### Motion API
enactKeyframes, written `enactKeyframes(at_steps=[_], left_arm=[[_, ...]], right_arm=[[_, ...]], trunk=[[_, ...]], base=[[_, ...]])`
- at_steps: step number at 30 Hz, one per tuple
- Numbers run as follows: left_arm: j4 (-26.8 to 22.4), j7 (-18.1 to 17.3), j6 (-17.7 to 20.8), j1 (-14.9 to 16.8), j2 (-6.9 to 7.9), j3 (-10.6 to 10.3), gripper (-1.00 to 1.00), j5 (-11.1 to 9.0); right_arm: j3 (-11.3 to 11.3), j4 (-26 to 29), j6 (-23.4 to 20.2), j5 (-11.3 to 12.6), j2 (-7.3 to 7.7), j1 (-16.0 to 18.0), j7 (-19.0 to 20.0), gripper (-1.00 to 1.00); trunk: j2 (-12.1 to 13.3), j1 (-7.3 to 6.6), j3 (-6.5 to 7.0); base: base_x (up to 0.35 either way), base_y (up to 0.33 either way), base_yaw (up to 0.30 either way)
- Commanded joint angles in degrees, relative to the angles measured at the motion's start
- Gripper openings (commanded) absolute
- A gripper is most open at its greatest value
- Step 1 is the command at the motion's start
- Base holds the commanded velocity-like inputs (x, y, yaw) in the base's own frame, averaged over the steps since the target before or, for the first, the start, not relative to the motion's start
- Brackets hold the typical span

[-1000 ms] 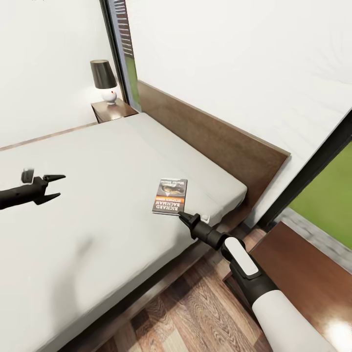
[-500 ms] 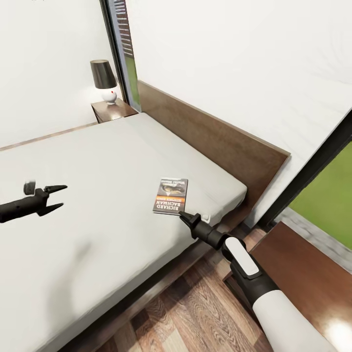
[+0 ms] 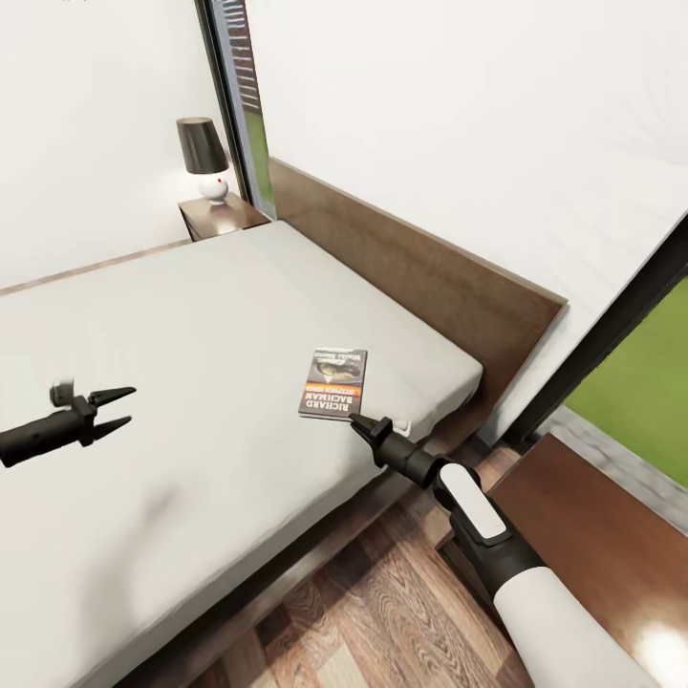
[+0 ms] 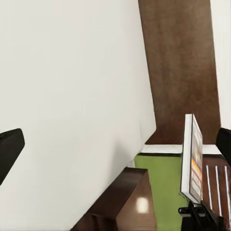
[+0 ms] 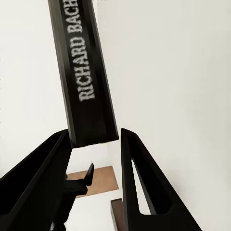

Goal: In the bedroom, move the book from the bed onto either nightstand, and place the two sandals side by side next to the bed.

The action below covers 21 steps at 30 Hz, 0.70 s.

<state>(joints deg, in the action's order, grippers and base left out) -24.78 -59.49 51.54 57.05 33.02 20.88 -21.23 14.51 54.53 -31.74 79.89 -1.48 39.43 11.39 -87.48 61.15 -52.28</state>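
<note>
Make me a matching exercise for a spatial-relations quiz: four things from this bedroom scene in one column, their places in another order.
Things:
1. book
2. lamp
3. left tool
4. right tool

Places:
A. on the far nightstand
B. at the book's near edge
C. in the air, in the right tool's grip
D. over the mattress, away from the book

Pairs: 1-C, 2-A, 3-D, 4-B

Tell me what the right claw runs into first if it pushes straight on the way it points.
Not the book. The right claw holds it by its near edge in the air, fingers closed on it in the wrist view, so it would likely move along with the claw.
</note>
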Motion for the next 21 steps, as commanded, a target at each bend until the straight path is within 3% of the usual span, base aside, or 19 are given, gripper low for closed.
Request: enactKeyframes(at_steps=[1,8,14,21], left_arm=[[0.35,-1.04,-0.14,-0.16,-0.01,0.13,1.0,0.54],[4.74,-6.26,-4.97,-0.84,0.01,0.13,1.0,4.38],[9.4,-10.03,-9.51,-0.95,0.19,0.16,1.0,6.19],[13.12,-11.26,-11.52,-0.97,0.34,0.16,1.0,7.64]], right_arm=[[-0.05,-0.03,-0.17,0.06,-0.01,0.03,0.11,-1.0],[-0.16,-0.03,-0.17,0.01,-0.01,0.03,0.17,-1.0],[-0.36,-0.03,-0.18,-0.02,-0.01,0.03,1.13,-1.0],[-0.5,-0.08,-0.17,-0.11,0.05,0.03,1.83,-1.0]], trunk=[[-0.02,0.0,0.02],[-0.02,0.0,0.56],[-0.02,0.0,1.09],[-0.02,0.0,1.73]], base=[[0.0,0.0,0.0],[0.0,0.0,0.0],[0.0,0.0,0.0],[0.0,0.0,0.0]])
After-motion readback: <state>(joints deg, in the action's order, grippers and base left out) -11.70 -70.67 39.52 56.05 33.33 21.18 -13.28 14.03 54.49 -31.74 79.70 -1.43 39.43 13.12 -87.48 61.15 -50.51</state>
